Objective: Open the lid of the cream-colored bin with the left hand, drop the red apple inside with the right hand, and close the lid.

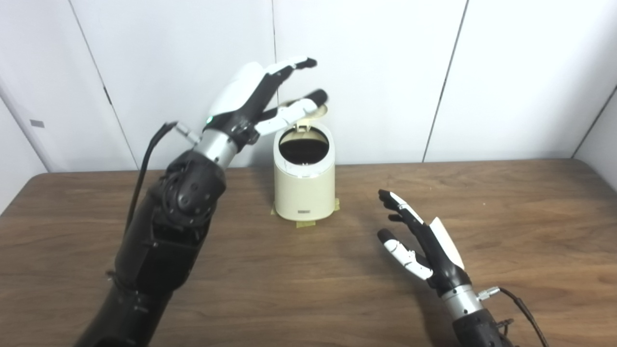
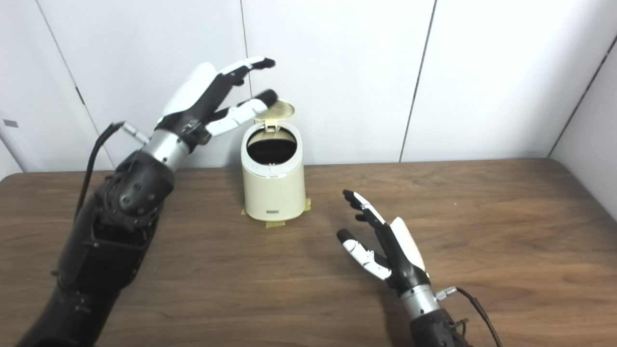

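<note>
In front of me, a dark brown wood-grain table with rounded far corners (image 1: 506, 202) spans the view. Behind it stands a plain white panelled wall (image 1: 376, 72), split by thin dark vertical seams (image 2: 418, 82). The light is soft and even, casting only faint shadows on the tabletop.

Probably a lab: bare white panels (image 1: 366, 72), wooden table (image 1: 506, 217).

Bright, even overhead lighting; soft shadows on the wooden table (image 1: 506, 231); mild sheen on it; sharp throughout, slight softness overall.
</note>
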Motion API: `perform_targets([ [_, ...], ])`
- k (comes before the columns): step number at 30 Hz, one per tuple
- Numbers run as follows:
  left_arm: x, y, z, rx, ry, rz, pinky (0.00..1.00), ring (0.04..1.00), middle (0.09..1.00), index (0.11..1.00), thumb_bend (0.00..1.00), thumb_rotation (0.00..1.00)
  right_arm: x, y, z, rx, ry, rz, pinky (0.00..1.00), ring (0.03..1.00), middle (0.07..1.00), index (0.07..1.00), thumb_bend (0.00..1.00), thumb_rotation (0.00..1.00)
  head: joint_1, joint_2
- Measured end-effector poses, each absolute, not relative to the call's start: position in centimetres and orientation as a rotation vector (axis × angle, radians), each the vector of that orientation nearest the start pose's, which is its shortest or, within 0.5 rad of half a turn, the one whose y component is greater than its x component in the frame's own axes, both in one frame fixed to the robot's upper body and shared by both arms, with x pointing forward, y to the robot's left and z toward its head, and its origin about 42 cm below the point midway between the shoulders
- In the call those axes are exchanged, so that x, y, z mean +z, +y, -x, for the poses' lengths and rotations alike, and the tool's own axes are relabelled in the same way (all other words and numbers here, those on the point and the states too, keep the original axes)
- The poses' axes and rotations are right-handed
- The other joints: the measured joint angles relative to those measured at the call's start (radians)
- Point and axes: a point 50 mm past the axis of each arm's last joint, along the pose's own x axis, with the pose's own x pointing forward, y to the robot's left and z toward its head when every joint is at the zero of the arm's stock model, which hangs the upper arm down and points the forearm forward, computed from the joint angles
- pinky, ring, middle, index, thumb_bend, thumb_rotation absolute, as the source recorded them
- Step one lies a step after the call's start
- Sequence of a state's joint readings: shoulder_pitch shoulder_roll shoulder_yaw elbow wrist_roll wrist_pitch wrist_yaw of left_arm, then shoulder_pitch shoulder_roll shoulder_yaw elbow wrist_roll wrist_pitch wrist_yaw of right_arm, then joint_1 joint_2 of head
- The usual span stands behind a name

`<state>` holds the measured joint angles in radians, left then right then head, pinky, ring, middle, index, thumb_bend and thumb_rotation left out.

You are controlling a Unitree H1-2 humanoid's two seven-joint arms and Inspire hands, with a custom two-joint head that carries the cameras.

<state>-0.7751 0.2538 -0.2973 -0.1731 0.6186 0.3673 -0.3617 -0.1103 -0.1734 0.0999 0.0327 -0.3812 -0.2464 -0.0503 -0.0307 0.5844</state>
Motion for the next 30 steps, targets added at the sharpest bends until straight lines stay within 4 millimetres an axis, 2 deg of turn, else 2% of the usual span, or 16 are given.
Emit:
perform_targets([
  [5, 37.2, 12.2, -42.6, -0.325, -0.483, -1.095, 1.00, 1.000, 0.937, 0.890, 0.78, 1.00, 13.4, -22.6, -31.5, 0.123, -0.342, 0.539, 0.80, 0.881, 0.896, 0.906, 0.24, 0.83, 0.003, 0.000],
  [13, 36.7, 11.7, -43.6, -0.337, -0.446, -1.211, 1.00, 0.991, 0.899, 0.859, 0.81, 1.00, 13.4, -22.5, -31.5, 0.123, -0.343, 0.540, 0.80, 0.880, 0.897, 0.903, 0.27, 0.86, 0.002, -0.002],
  [23, 36.2, 11.7, -44.1, -0.298, -0.410, -1.287, 1.00, 1.000, 0.924, 0.862, 0.87, 1.00, 13.4, -22.4, -31.5, 0.124, -0.341, 0.555, 0.79, 0.877, 0.896, 0.895, 0.27, 0.86, 0.002, -0.008],
  [30, 36.5, 12.0, -44.9, -0.229, -0.451, -1.246, 1.00, 0.995, 0.919, 0.901, 0.79, 1.00, 13.4, -22.2, -31.5, 0.120, -0.332, 0.553, 0.78, 0.874, 0.893, 0.893, 0.27, 0.82, -0.002, -0.011],
])
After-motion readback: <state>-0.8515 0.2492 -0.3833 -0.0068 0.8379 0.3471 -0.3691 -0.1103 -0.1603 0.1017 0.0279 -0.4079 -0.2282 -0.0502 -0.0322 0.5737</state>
